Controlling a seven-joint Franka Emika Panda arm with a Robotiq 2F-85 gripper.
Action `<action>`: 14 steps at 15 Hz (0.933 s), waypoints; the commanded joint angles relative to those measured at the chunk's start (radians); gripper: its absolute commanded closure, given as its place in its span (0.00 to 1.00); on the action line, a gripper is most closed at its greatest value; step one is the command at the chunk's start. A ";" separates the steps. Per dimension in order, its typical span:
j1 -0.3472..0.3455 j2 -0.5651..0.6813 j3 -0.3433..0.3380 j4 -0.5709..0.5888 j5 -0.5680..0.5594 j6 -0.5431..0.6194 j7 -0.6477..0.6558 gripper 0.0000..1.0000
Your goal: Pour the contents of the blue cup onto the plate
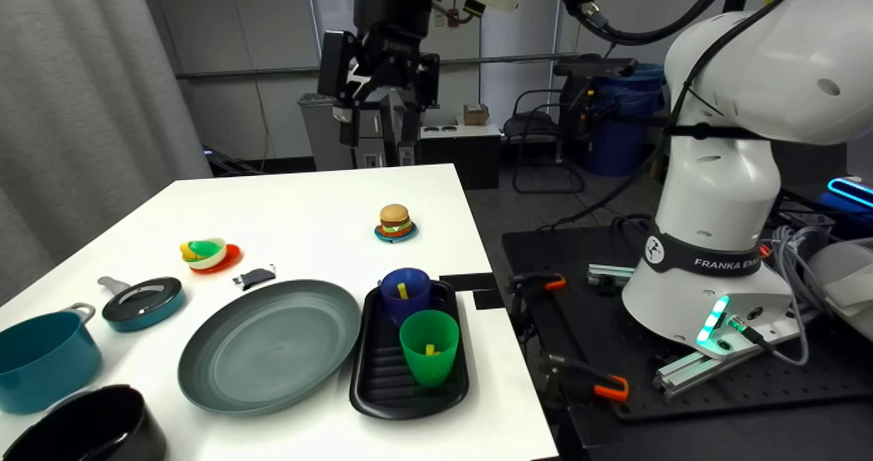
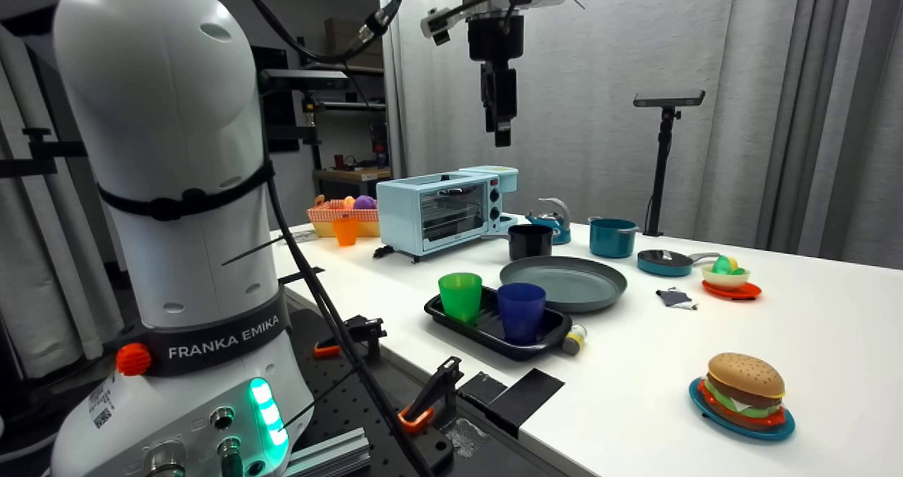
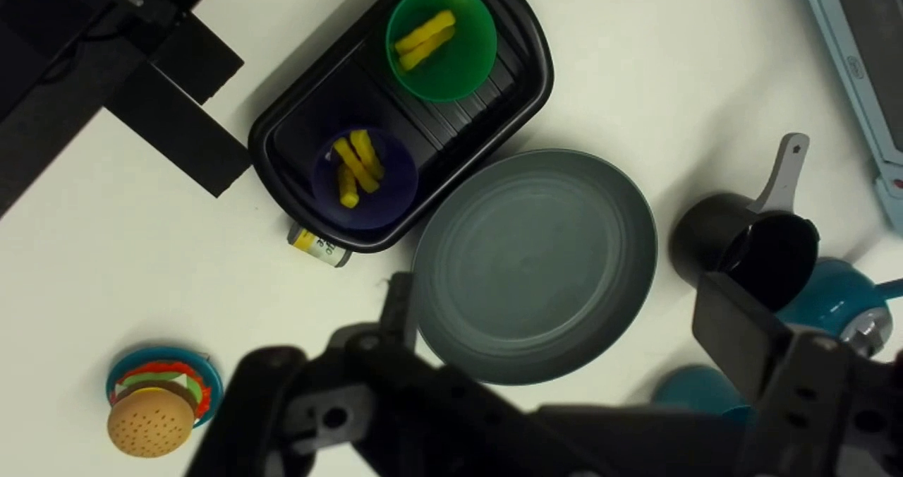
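Tool: jaws spread wide, empty, higher than the tray.
Blue cup: upright in the tray.
Yellow pieces: may miss the plate beside the tray if we tilt early.

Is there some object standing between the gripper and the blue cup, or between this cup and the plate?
Nothing visible stands between the open gripper and the blue cup. Toward the plate, only the low rim of the black ridged tray lies between; the green cup in that tray stands off the line.
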 commanded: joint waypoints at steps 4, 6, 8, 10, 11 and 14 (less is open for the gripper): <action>0.035 0.034 -0.055 0.025 0.179 -0.003 0.011 0.00; 0.039 0.048 -0.058 0.033 0.225 -0.002 0.014 0.00; 0.042 0.063 -0.063 0.042 0.266 -0.006 0.013 0.00; 0.045 0.080 -0.071 0.050 0.303 -0.014 0.012 0.00; 0.047 0.086 -0.076 0.052 0.323 -0.017 0.007 0.00; 0.049 0.088 -0.075 0.051 0.360 -0.009 0.009 0.00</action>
